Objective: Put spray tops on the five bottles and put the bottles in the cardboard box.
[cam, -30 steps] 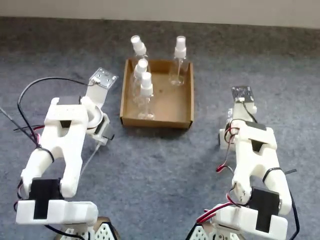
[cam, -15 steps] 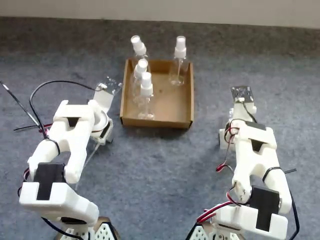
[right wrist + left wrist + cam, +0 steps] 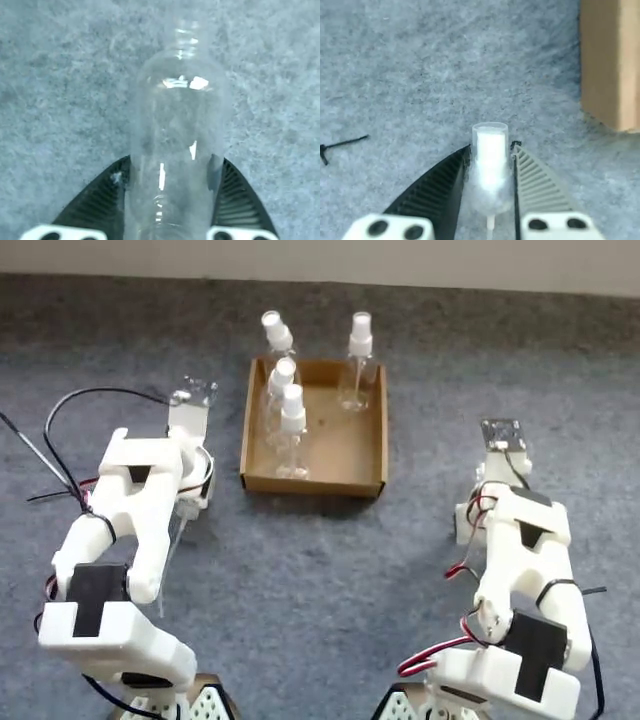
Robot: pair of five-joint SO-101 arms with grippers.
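The cardboard box [image 3: 335,450] lies at the table's middle back, and several clear bottles with white spray tops [image 3: 292,408] stand in it. To its left my left gripper [image 3: 190,410] is shut on a spray top [image 3: 491,150] with a clear cap, its thin tube pointing back toward the wrist. A corner of the box [image 3: 607,65] lies just beyond that gripper [image 3: 491,149]. To the right of the box my right gripper [image 3: 503,435] is opening around a clear bottle without a top [image 3: 175,130], its open neck pointing away from the wrist, low over the carpet.
Grey carpet [image 3: 330,570] covers the table. Black cables [image 3: 60,430] loop around the left arm, and one end lies on the carpet [image 3: 340,145]. Red and white wires [image 3: 465,560] hang beside the right arm.
My left gripper has closed on the spray top. The right arm has shifted a little to the right with the bottle.
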